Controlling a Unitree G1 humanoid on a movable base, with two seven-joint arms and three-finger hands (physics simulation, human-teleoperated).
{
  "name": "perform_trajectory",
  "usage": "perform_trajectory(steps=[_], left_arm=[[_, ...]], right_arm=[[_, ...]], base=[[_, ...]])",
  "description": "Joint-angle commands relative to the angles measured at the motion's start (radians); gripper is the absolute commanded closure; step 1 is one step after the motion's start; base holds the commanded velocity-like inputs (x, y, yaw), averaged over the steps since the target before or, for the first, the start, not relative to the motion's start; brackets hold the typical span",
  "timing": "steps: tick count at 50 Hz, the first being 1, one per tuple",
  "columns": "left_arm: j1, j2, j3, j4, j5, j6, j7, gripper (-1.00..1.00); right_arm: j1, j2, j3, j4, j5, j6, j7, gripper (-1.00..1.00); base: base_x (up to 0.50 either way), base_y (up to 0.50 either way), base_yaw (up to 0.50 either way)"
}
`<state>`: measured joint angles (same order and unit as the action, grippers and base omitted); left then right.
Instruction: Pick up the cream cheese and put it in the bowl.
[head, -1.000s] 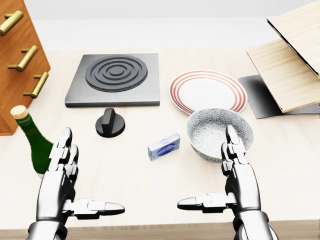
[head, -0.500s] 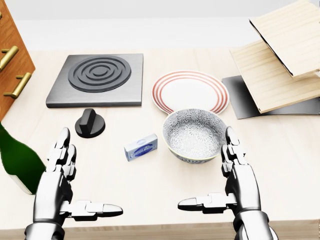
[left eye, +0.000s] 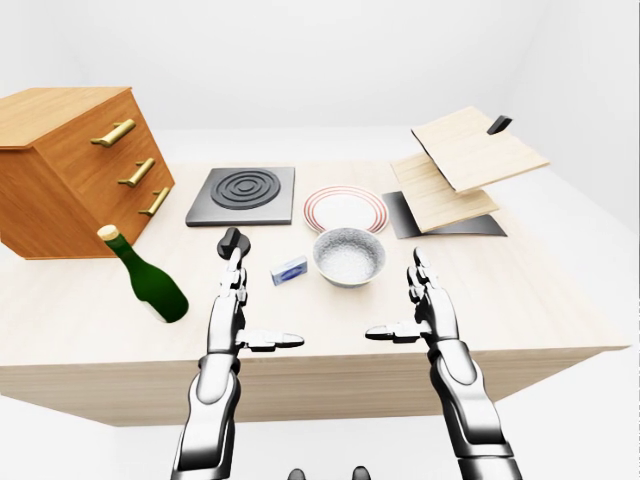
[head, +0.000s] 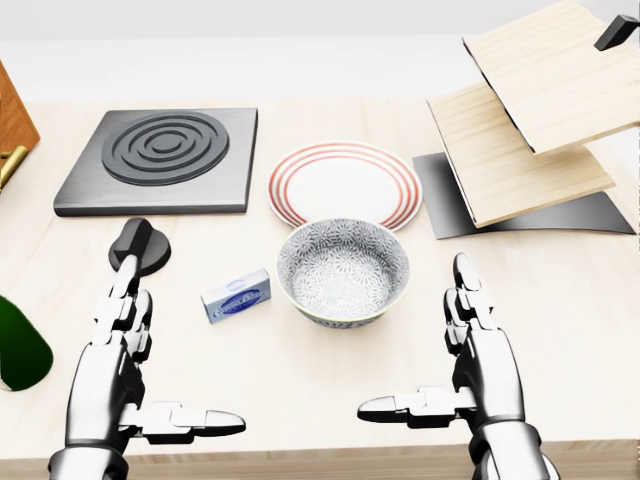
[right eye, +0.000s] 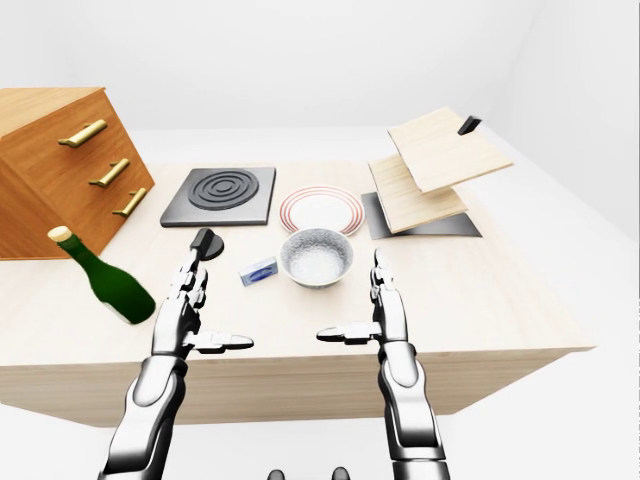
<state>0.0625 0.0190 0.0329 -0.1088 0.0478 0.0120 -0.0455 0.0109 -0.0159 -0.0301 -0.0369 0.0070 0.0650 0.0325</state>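
Note:
The cream cheese (head: 237, 295) is a small blue and white box lying flat on the light wood table, just left of the patterned grey bowl (head: 343, 271) in the head view. The bowl stands upright and holds nothing. My left hand (head: 150, 380) is open at the bottom left, below and left of the box, apart from it. My right hand (head: 445, 375) is open at the bottom right, below and right of the bowl. Both hands hold nothing.
A red-rimmed plate (head: 345, 184) lies above the bowl. A dark stove plate (head: 160, 160) and black knob (head: 138, 246) are at left. A green bottle (left eye: 148, 275) and wooden drawer cabinet (left eye: 70, 165) stand far left. Wooden boards (head: 530, 120) rest on a dark tray at right.
The whole picture has shifted left, so the camera has moved right. The bottle and cabinet have slid almost out of the head view. Both hands keep their open pose.

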Motion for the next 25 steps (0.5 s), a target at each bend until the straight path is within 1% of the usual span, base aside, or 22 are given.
perform_trajectory(steps=[1,5,7,8,9,11,12,14,15,16,18,20,21,23,25], left_arm=[[0.002,0.001,0.002,-0.006,-0.001,0.002,-0.004,-1.0],[0.004,0.001,0.003,-0.004,0.003,-0.002,-0.002,-1.0],[0.003,0.003,0.008,-0.007,0.0,0.005,-0.005,-1.0],[-0.009,0.008,0.016,-0.007,0.006,0.012,0.003,-1.0],[-0.023,0.013,0.02,0.0,0.035,0.016,0.025,-1.0],[-0.052,0.019,0.034,0.025,0.018,0.021,0.014,-1.0],[-0.087,0.026,0.046,0.058,0.013,0.029,0.016,-1.0],[-0.113,0.034,0.047,0.079,0.015,0.045,0.013,-1.0],[-0.128,0.037,0.048,0.084,0.013,0.062,0.009,-1.0],[-0.141,0.039,0.049,0.087,0.016,0.073,0.012,-1.0],[-0.18,0.047,0.057,0.086,0.031,0.075,0.037,-1.0],[-0.211,0.048,0.068,0.1,0.005,0.075,0.037,-1.0],[-0.224,0.052,0.066,0.115,0.009,0.075,0.043,-1.0],[-0.241,0.054,0.066,0.141,-0.004,0.075,0.046,-1.0],[-0.234,0.052,0.058,0.142,-0.009,0.075,0.04,-1.0]], right_arm=[[0.003,-0.001,-0.003,-0.01,0.001,0.007,0.002,-1.0],[0.001,0.001,-0.001,-0.006,0.005,0.014,0.005,-1.0],[-0.002,-0.001,0.0,-0.005,0.005,0.016,0.009,-1.0],[-0.01,-0.004,0.003,-0.016,0.006,0.022,0.018,-1.0],[-0.017,-0.004,0.002,-0.018,0.003,0.022,0.016,-1.0],[-0.039,-0.007,-0.007,-0.006,0.001,0.022,0.01,-1.0],[-0.067,-0.012,-0.015,0.009,0.0,0.022,0.004,-1.0],[-0.095,-0.017,-0.021,0.016,0.001,0.022,-0.001,-1.0],[-0.111,-0.019,-0.024,0.017,0.001,0.022,-0.006,-1.0],[-0.126,-0.021,-0.025,0.017,-0.003,0.022,-0.013,-1.0],[-0.16,-0.023,-0.023,0.01,-0.009,0.022,-0.026,-1.0],[-0.179,-0.024,-0.021,0.006,-0.016,0.022,-0.034,-1.0],[-0.186,-0.025,-0.021,0.0,-0.018,0.022,-0.036,-1.0],[-0.194,-0.028,-0.026,-0.011,-0.016,0.022,-0.039,-1.0],[-0.193,-0.031,-0.029,-0.025,-0.012,0.022,-0.037,-1.0]], base=[[0.0,-0.2,0.0],[0.0,-0.19,0.0],[0.0,-0.2,0.0],[0.0,0.0,0.0],[0.0,0.0,0.0],[0.0,0.0,0.0],[0.0,0.0,0.0],[0.0,0.0,0.0],[0.0,0.0,0.0],[0.0,0.0,0.0],[0.0,0.0,0.0],[0.0,0.0,0.0],[0.0,0.0,0.0],[0.0,0.0,0.0],[0.0,0.0,0.0]])
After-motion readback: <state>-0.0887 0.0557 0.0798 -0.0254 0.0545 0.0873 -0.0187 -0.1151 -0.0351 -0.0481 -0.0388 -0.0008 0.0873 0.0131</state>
